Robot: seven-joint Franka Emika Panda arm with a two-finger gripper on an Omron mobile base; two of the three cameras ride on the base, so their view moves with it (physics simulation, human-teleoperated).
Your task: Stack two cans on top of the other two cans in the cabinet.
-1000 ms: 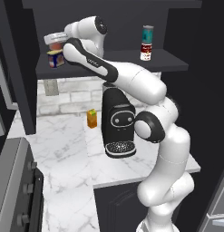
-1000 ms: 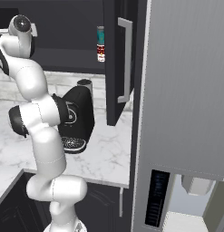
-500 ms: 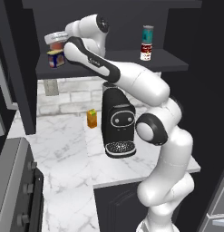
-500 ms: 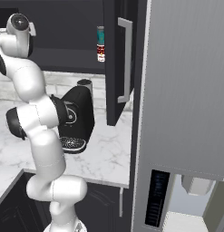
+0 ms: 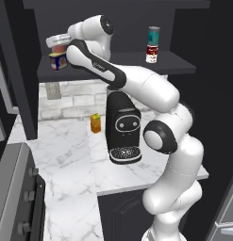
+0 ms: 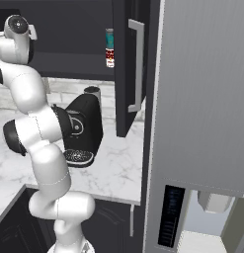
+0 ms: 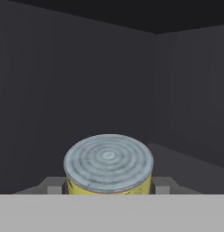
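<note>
My gripper [image 5: 59,45] reaches into the left end of the dark cabinet [image 5: 122,63] and is shut on the small red-orange can [image 5: 59,47]. That can hangs directly over the squat blue tin [image 5: 57,61]; whether the two touch I cannot tell. In the hand view the held can [image 7: 109,165] shows its ringed silver lid, with grey finger pads [image 7: 51,185] on either side. At the shelf's right end the slim teal can [image 5: 154,35] stands upright on the red-and-white can [image 5: 152,53]. This stack also shows in the right base view, teal can [image 6: 109,36] above.
Under the shelf a black coffee machine [image 5: 122,127] stands on the marble counter [image 5: 66,155], an orange carton [image 5: 95,123] to its left. A stove [image 5: 14,197] borders the counter at lower left. The open cabinet door [image 6: 131,64] and a tall grey panel [image 6: 202,99] stand to the right.
My gripper has eased the red-orange can slightly down towards the blue tin. The teal and red-and-white stack has stayed put.
</note>
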